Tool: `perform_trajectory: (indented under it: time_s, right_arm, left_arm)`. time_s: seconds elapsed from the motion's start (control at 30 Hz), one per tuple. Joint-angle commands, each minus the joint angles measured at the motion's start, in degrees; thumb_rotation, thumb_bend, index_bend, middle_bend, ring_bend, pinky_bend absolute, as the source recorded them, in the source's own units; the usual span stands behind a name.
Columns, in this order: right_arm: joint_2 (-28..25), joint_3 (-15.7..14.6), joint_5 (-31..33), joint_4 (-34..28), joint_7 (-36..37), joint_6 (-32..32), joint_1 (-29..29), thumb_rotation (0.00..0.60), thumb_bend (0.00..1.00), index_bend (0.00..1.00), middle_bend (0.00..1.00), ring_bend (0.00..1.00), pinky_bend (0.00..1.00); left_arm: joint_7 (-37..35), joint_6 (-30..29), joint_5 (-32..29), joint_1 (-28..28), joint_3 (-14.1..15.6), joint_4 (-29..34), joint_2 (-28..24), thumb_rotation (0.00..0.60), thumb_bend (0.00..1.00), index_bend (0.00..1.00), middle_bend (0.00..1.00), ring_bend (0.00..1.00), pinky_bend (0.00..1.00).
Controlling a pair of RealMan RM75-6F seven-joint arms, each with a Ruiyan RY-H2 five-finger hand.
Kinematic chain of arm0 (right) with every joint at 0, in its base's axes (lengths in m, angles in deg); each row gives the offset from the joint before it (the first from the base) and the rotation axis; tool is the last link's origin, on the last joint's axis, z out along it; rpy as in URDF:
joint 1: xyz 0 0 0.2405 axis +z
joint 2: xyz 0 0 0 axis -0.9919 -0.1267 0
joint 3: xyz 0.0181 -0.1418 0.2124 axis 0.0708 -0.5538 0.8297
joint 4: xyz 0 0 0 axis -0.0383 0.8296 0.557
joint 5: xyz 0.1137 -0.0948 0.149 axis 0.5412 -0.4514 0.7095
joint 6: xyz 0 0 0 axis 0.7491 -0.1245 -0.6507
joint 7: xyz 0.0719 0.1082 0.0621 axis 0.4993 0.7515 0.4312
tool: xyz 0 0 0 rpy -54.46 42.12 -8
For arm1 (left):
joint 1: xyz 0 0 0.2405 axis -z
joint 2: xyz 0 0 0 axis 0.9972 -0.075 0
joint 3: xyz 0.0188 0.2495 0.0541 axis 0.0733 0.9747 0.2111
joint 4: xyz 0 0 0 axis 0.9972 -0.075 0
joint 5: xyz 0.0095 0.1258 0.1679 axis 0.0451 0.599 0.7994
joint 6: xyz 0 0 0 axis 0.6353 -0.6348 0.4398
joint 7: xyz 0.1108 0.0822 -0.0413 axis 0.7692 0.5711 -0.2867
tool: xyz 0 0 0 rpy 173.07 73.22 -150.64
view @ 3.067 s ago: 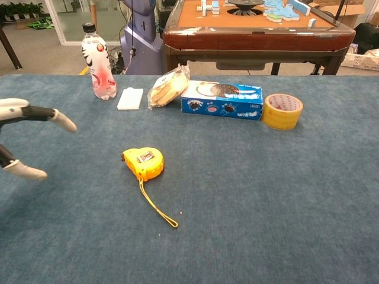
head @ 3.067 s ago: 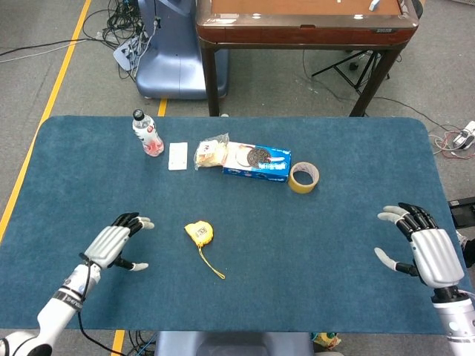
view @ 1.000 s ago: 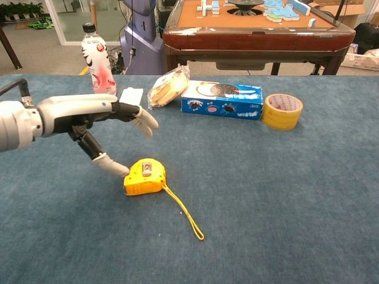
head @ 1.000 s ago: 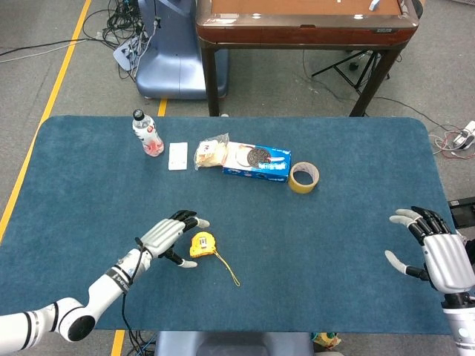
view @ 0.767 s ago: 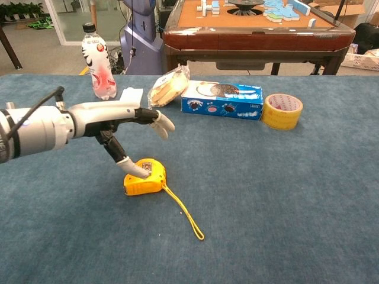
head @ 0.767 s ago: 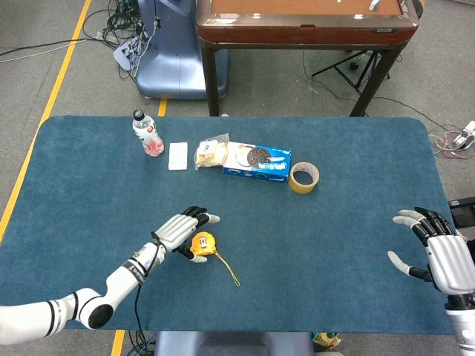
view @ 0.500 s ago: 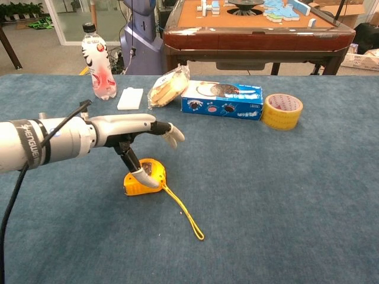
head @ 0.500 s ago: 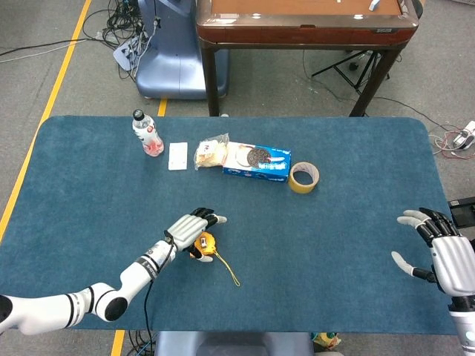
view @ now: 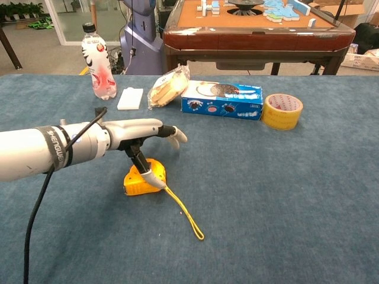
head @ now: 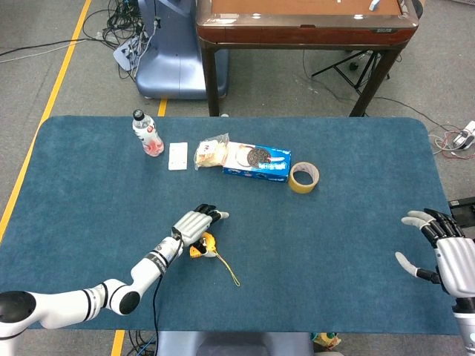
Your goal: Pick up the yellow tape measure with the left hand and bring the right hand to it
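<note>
The yellow tape measure (head: 202,247) (view: 137,182) lies on the blue table (head: 334,222), its yellow strap (view: 184,219) trailing toward the front. My left hand (head: 194,222) (view: 140,132) hovers flat over it, fingers stretched out above the case. Its thumb reaches down and touches the case's right front side. The fingers are not wrapped round the case. Part of the case is hidden under the hand in the head view. My right hand (head: 445,256) floats at the table's far right edge, fingers spread, holding nothing; the chest view does not show it.
Along the back stand a water bottle (head: 148,133) (view: 99,62), a white box (head: 177,156), a wrapped snack (head: 211,152), a blue cookie box (head: 257,162) (view: 222,99) and a roll of tan tape (head: 303,177) (view: 282,110). A wooden table stands beyond.
My left hand slid right until it covers the tape measure, and the thumb came down against the case. The right hand drifted slightly right.
</note>
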Motion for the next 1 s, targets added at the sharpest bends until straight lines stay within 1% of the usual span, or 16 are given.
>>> perform_trajectory:
  time_s: [0.03, 0.2, 0.37, 0.57, 0.8, 1.0]
  right_arm:
    - [-0.06, -0.01, -0.02, 0.00, 0.07, -0.07, -0.08, 0.600, 0.31, 0.30, 0.24, 0.15, 0.14]
    - [-0.28, -0.02, -0.27, -0.26, -0.08, -0.17, -0.15, 0.600, 0.31, 0.30, 0.24, 0.15, 0.14]
    - [-0.29, -0.03, -0.57, -0.57, -0.27, -0.34, -0.22, 0.600, 0.31, 0.30, 0.24, 0.15, 0.14]
    - [-0.48, -0.03, -0.92, -0.99, -0.58, -0.86, -0.48, 0.600, 0.31, 0.30, 0.24, 0.15, 0.14]
    - [-0.76, -0.14, -1.08, -1.28, -0.76, -1.04, -0.73, 0.600, 0.31, 0.30, 0.24, 0.15, 0.14]
    - [-0.80, -0.07, -1.23, -1.27, -0.75, -1.21, -0.80, 0.600, 0.31, 0.30, 0.24, 0.15, 0.14]
  left_arm:
    - [0.37, -0.71, -0.18, -0.25, 0.13, -0.53, -0.03, 0.600, 0.05, 0.13, 0.17, 0.03, 0.00]
    - [1.07, -2.14, -1.01, -1.02, 0.01, -1.39, -0.64, 0.600, 0.05, 0.13, 0.17, 0.03, 0.00]
    - [1.98, -3.18, -5.02, -1.67, -1.11, -2.30, -0.25, 0.600, 0.05, 0.13, 0.17, 0.03, 0.00]
    - [6.13, -5.74, -11.68, -1.73, -2.55, -4.58, 1.67, 0.600, 0.05, 0.13, 0.17, 0.03, 0.00]
    - [12.17, -9.33, -17.18, -1.10, -3.92, -7.60, 3.67, 0.600, 0.05, 0.14, 0.17, 0.03, 0.00]
    - [15.38, -10.26, -20.24, -1.27, -4.76, -8.37, 2.61, 0.600, 0.05, 0.15, 0.17, 0.03, 0.00]
